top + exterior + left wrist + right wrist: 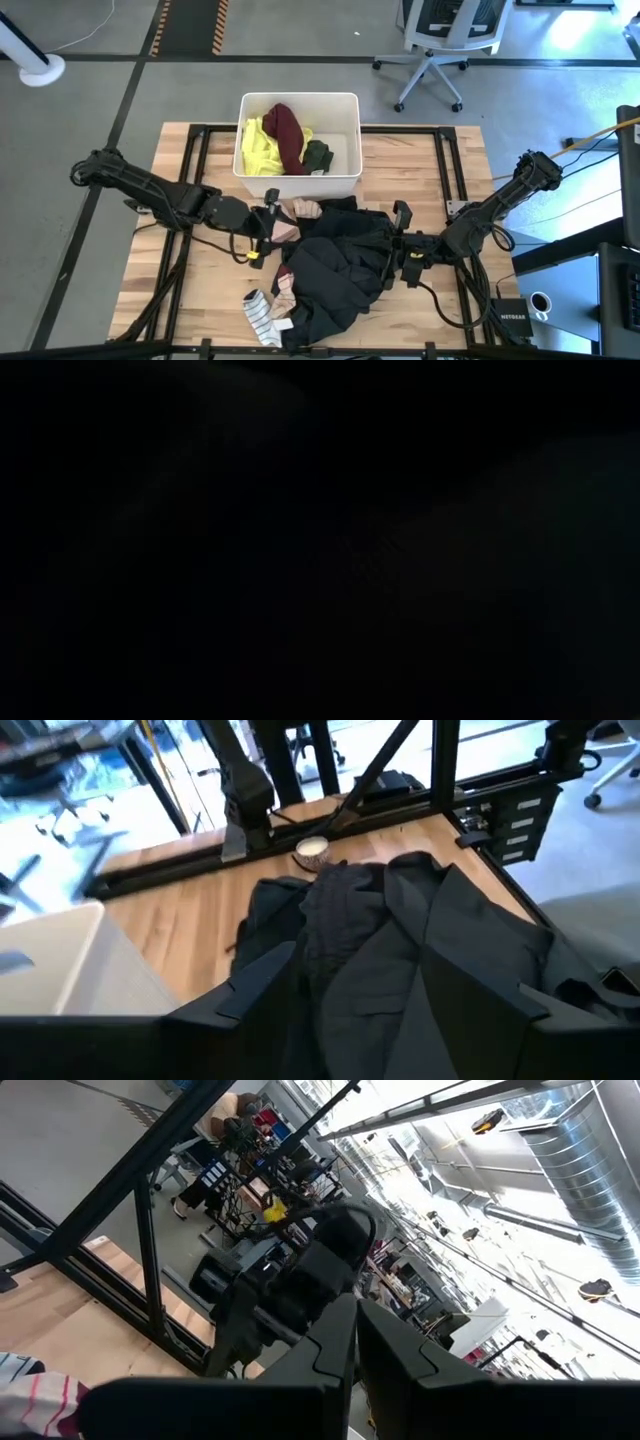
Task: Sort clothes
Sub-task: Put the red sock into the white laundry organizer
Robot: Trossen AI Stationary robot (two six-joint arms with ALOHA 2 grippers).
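Observation:
A heap of black clothes [340,265] lies on the middle of the wooden table, and the left wrist view shows it as rumpled folds [380,940]. A pale pink piece [300,210] and a grey-white striped sock [262,315] lie at the heap's left side. Yellow, maroon and dark green clothes [285,140] lie in the white bin [345,110]. My left gripper [272,222] hangs open at the heap's left edge, its fingers [270,975] spread above the black cloth. My right gripper [392,245] hovers shut over the heap's right part, pointing slightly upward [355,1315].
A small white cup stands beyond the heap, near the black frame rails [455,170]. An office chair [440,40] stands on the floor behind the table. The low view is wholly dark.

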